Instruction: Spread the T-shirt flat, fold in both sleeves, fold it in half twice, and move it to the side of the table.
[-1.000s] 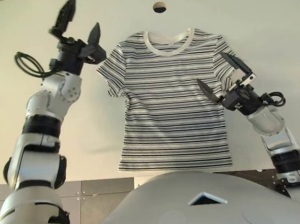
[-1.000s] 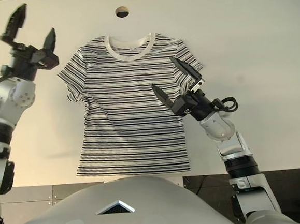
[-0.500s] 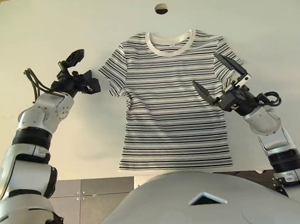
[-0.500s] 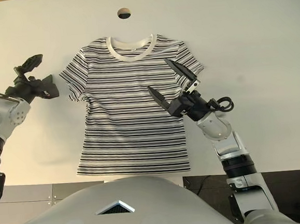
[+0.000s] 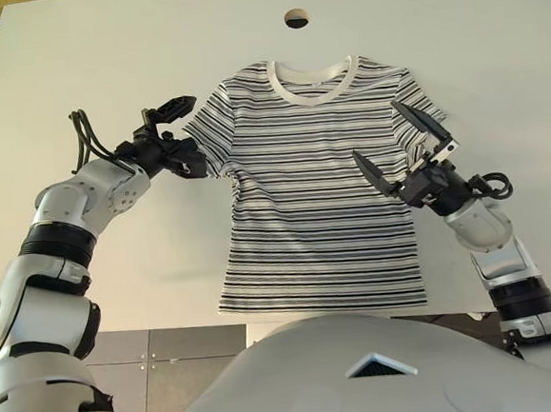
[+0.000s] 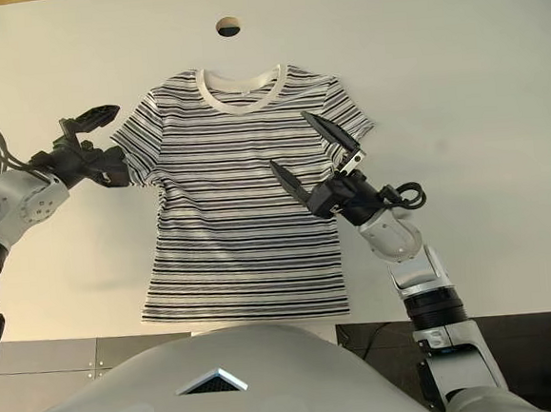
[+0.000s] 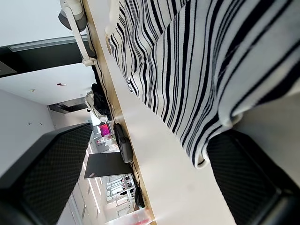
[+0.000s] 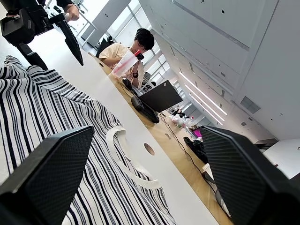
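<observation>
Left end effector beside T-shirt; hole beyond

we can read no text, label, brand, number or sign in these views. the t-shirt carries only dark and light stripes, and the table around it bears no print we can make out.

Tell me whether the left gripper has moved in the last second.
Yes. The left gripper has swung down and in toward the T-shirt, now open around its sleeve.
</observation>
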`<state>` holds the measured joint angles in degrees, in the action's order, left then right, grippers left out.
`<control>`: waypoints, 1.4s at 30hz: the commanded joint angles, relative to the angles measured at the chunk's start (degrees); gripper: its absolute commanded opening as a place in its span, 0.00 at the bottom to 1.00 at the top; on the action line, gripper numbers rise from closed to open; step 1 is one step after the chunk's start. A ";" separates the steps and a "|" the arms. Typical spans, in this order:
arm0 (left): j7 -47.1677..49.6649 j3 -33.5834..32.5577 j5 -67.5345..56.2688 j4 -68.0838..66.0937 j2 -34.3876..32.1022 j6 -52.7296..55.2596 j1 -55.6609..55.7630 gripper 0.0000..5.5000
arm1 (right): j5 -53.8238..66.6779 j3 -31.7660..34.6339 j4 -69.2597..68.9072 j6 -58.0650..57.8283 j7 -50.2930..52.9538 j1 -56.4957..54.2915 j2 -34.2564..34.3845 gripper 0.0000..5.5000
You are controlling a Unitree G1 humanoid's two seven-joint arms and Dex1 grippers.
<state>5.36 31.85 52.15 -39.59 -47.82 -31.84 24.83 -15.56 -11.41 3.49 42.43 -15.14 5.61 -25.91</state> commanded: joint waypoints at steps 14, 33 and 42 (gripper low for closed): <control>-0.95 7.14 4.28 -10.62 4.40 2.65 2.08 0.31 | 2.34 0.28 -0.98 1.32 -0.70 1.50 -0.09 0.76; 3.69 6.14 1.97 -6.78 5.18 2.92 0.66 0.02 | 5.59 1.38 -3.03 0.65 -1.64 2.44 0.25 0.76; 13.34 -1.78 -3.22 0.87 8.17 6.94 -1.93 0.02 | 5.18 1.62 -0.46 1.27 -1.67 2.13 0.65 0.76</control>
<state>16.99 31.39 49.93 -41.81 -40.69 -24.71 23.90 -10.18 -10.19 2.41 43.60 -16.70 8.16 -25.15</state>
